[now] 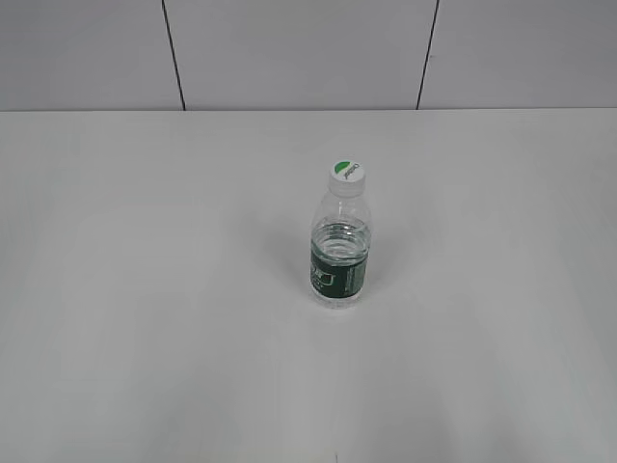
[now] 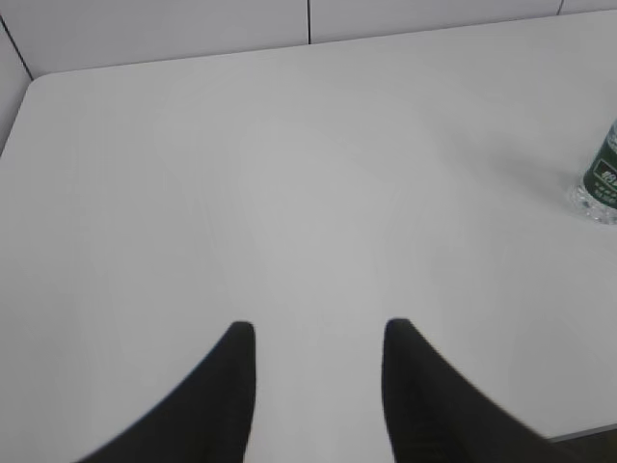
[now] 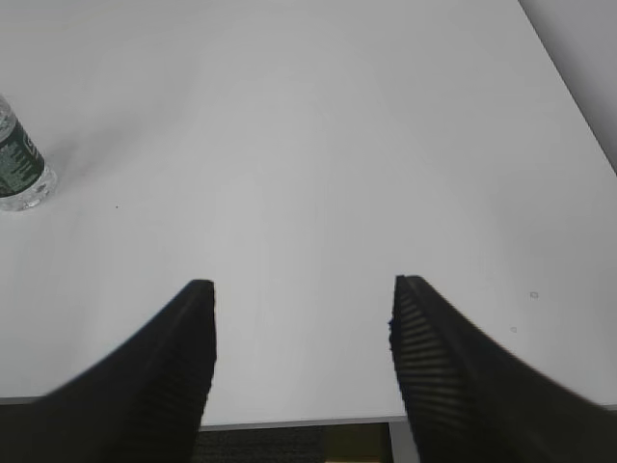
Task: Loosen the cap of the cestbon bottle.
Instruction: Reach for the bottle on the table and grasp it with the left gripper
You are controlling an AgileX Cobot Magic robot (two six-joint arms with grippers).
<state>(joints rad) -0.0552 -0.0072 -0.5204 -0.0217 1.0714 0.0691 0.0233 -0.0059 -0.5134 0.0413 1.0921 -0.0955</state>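
Note:
The cestbon bottle stands upright near the middle of the white table, clear plastic with a dark green label band. Its cap sits on top, white with a small green mark. Neither gripper shows in the exterior view. In the left wrist view my left gripper is open and empty above bare table, and the bottle's base shows at the far right edge, well away. In the right wrist view my right gripper is open and empty near the table's front edge, with the bottle's base at the far left.
The white table runs back to a panelled grey wall. The table's front edge lies just below my right gripper. The table's rounded far-left corner shows in the left wrist view.

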